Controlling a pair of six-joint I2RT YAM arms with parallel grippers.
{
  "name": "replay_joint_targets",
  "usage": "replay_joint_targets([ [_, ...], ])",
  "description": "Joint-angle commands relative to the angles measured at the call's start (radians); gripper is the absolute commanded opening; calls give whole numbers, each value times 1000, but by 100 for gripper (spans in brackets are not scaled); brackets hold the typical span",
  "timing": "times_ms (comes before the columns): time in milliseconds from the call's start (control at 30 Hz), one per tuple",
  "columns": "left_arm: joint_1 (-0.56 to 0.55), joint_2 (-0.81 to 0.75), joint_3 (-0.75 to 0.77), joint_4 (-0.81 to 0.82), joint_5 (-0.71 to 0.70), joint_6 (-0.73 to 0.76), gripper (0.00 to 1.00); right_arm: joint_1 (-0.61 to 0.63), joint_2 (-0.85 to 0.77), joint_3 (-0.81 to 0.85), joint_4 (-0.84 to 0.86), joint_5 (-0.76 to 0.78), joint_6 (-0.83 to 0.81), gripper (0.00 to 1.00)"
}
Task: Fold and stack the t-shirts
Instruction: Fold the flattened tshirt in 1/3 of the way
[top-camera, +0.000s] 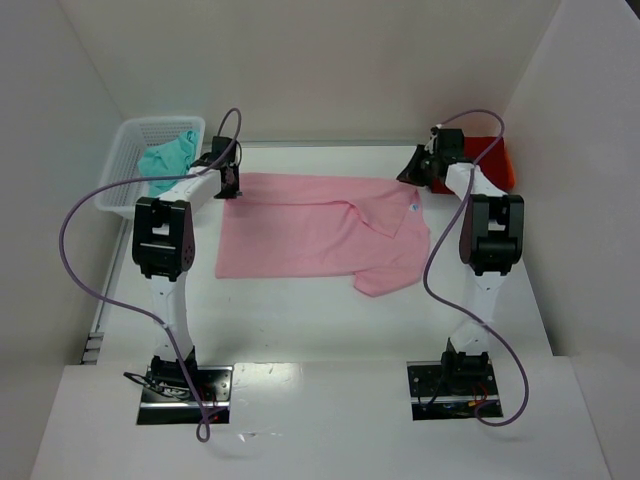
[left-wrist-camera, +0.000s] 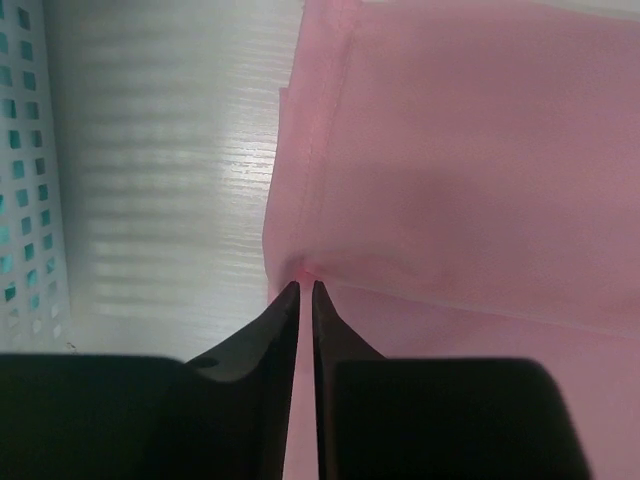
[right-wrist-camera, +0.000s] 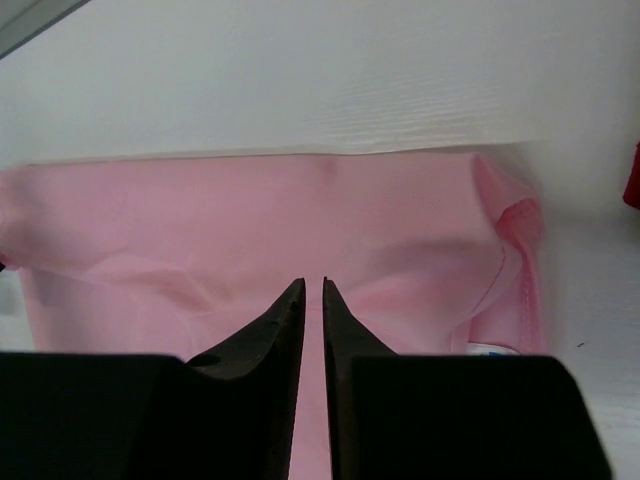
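Observation:
The light pink t-shirt (top-camera: 310, 235) lies spread flat in the middle of the table, with one sleeve folded across near its right end. My left gripper (top-camera: 230, 183) is down at the shirt's far left corner. In the left wrist view its jaws (left-wrist-camera: 306, 285) stand a narrow slit apart, the tips at a small pucker in the pink cloth (left-wrist-camera: 470, 150). My right gripper (top-camera: 418, 172) is at the shirt's far right edge, jaws (right-wrist-camera: 313, 283) also a slit apart over flat pink cloth (right-wrist-camera: 200, 220). A teal t-shirt (top-camera: 165, 158) lies in the basket. A red bin stands at the back right.
The white mesh basket (top-camera: 125, 170) stands at the back left, close beside my left gripper, and its wall (left-wrist-camera: 25, 150) fills the left edge of the left wrist view. White walls enclose the table on three sides. Purple cables loop from both arms.

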Motion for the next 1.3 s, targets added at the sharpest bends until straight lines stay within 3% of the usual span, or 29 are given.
replay_joint_targets([
  [0, 5, 1, -20, 40, -46, -18, 12, 7, 44, -9, 32, -5, -15, 16],
  [367, 15, 11, -39, 31, -57, -9, 9, 7, 62, -9, 3, 67, -46, 12],
  [467, 15, 11, -48, 31, -57, -9, 18, 7, 71, -9, -6, 90, -46, 12],
  [633, 15, 29, -39, 31, -37, -9, 13, 7, 81, -9, -6, 101, -55, 9],
  [800, 15, 38, -39, 31, -5, -9, 28, 7, 81, 0, -15, 101, -55, 9],
  [900, 15, 38, -39, 31, 6, -9, 30, 7, 90, 10, -15, 101, -55, 9],
  [1033, 15, 38, -39, 42, 6, -18, 11, 7, 90, 10, -15, 92, -55, 9],
  [1167, 15, 47, -30, 42, 6, -18, 1, 7, 90, 10, -15, 101, -55, 9],
  [1267, 15, 37, -30, 42, 6, -18, 0, 7, 90, 10, -15, 101, -55, 9],
])
